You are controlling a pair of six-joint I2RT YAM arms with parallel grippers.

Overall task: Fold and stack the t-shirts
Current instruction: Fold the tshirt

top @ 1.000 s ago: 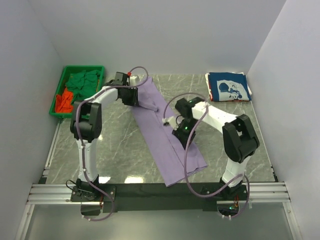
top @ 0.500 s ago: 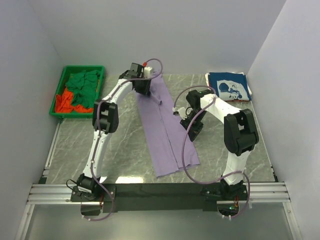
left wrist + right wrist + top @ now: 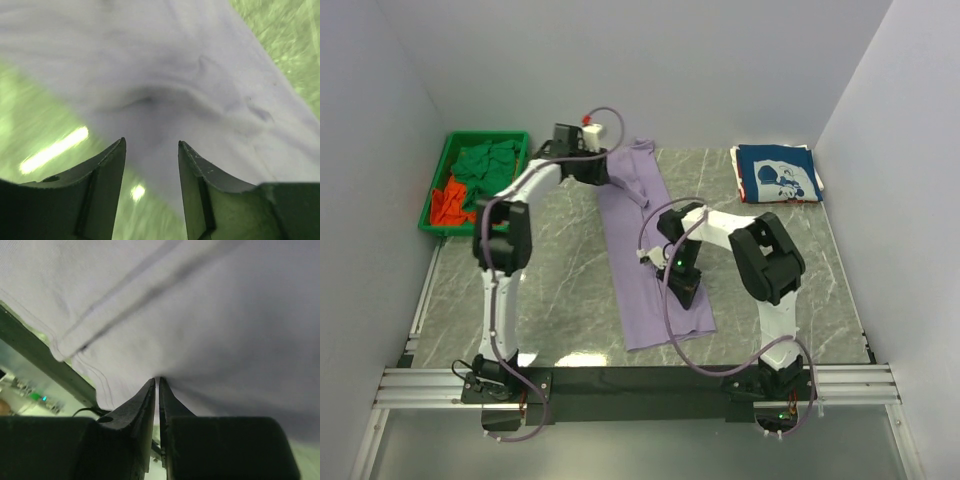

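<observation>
You've the navy white-printed cloth tee (image 3: 777,175) folded; lavender-purple cloth tee (image 3: 655,265) mid-fold w/ right gripper (image 3: 156,381) pressing on it, left gripper (image 3: 150,145) released — binned green/orange-red tees (image 3: 483,170) pending.

The left arm (image 3: 533,182) and right arm (image 3: 725,222) are slim white links joined by bulky black joints, each rising from a small black base (image 3: 503,383) and trailed by a looping mauve cable (image 3: 666,310). A red-and-white fitting (image 3: 590,122) sits near the left wrist, and a green light (image 3: 677,263) glows on the right one. Seen close, the left fingers (image 3: 102,172) are dark curved blades with smooth inner faces, while the right fingers (image 3: 136,412) are dark tapering wedges.
</observation>
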